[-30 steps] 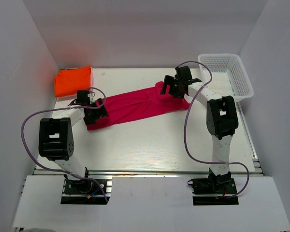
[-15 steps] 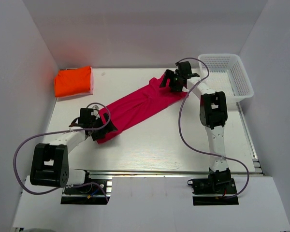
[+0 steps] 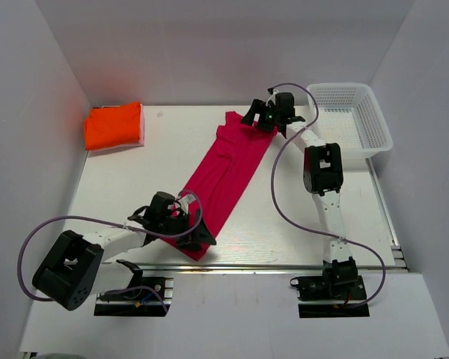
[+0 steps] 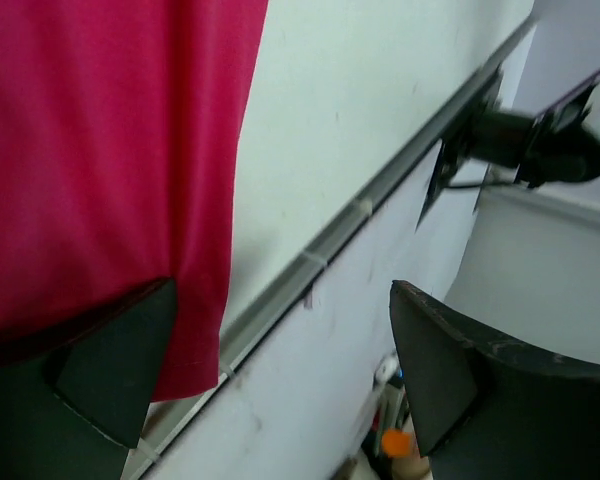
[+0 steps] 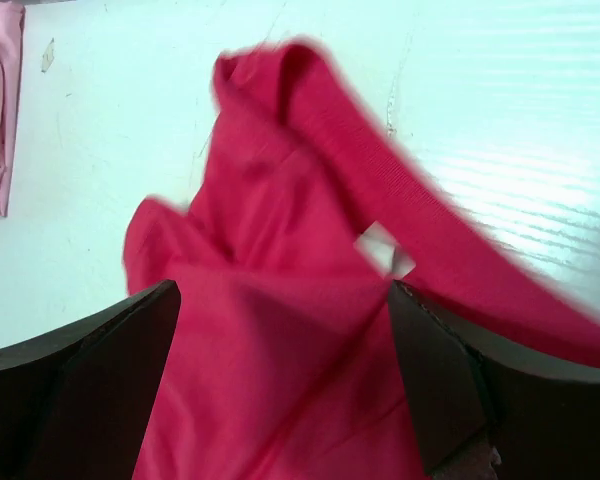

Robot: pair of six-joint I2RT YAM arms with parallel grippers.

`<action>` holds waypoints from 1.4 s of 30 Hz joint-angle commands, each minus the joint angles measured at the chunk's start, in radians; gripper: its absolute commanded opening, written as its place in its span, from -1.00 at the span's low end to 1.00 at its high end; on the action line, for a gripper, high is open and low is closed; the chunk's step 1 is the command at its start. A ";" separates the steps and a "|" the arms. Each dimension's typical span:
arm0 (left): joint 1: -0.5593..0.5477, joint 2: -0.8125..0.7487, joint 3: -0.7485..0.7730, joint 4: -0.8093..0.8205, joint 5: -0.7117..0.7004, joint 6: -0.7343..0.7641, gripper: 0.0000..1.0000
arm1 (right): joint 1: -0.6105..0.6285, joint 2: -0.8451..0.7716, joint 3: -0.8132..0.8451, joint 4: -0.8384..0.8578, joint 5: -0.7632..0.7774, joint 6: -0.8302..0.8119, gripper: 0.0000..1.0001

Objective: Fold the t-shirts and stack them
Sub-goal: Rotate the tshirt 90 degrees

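Down at the near edge of the counter (image 3: 135,194), the left claw (image 3: 197,233) sits low over the near end of the pink shirt (image 3: 228,176). On its wrist camera the fingers (image 4: 100,370) stand wide apart, gripping nothing, and the shirt's edge lies under the left-hand one, with bare counter and the metal front rail showing in the gap. From there the pink shirt runs in a long, narrow diagonal band, flat on the counter, angling away to the right. At its far end the right claw (image 3: 256,120) hovers over the bunched cloth. That claw is open too: its fingers (image 5: 90,380) are spread to either side, rumpled pink folds fill the space between them, and the view is a bit blurred. Off in the far left corner, well apart from the pink one, the orange shirt (image 3: 114,126) lies folded in a compact rectangle. At the far right, beside the right arm, stands a white mesh basket (image 3: 343,87)
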 commanded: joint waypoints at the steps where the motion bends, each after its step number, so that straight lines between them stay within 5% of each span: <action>1: -0.099 0.032 -0.028 -0.277 -0.095 -0.005 0.99 | -0.011 -0.014 0.039 0.026 0.049 -0.059 0.81; 8: -0.302 0.122 0.303 -0.399 -0.216 0.114 0.99 | 0.006 -0.195 -0.001 -0.150 0.161 -0.191 0.81; 14: -0.363 0.123 0.564 -0.740 -0.695 0.159 0.99 | 0.055 -0.382 -0.135 -0.291 0.292 -0.276 0.81; 18: -0.363 0.123 0.606 -0.776 -0.860 0.159 0.99 | 0.107 -0.493 -0.313 -0.328 0.372 -0.238 0.81; 23: -0.354 0.217 0.689 -0.842 -1.032 0.133 0.99 | 0.202 -0.458 -0.325 -0.426 0.410 -0.215 0.81; 31: -0.343 0.308 0.629 -0.746 -1.046 0.151 0.99 | 0.242 -0.401 -0.375 -0.443 0.443 -0.096 0.81; 42: -0.363 0.484 0.609 -0.643 -0.842 0.209 0.57 | 0.215 -0.217 -0.210 -0.529 0.495 -0.105 0.81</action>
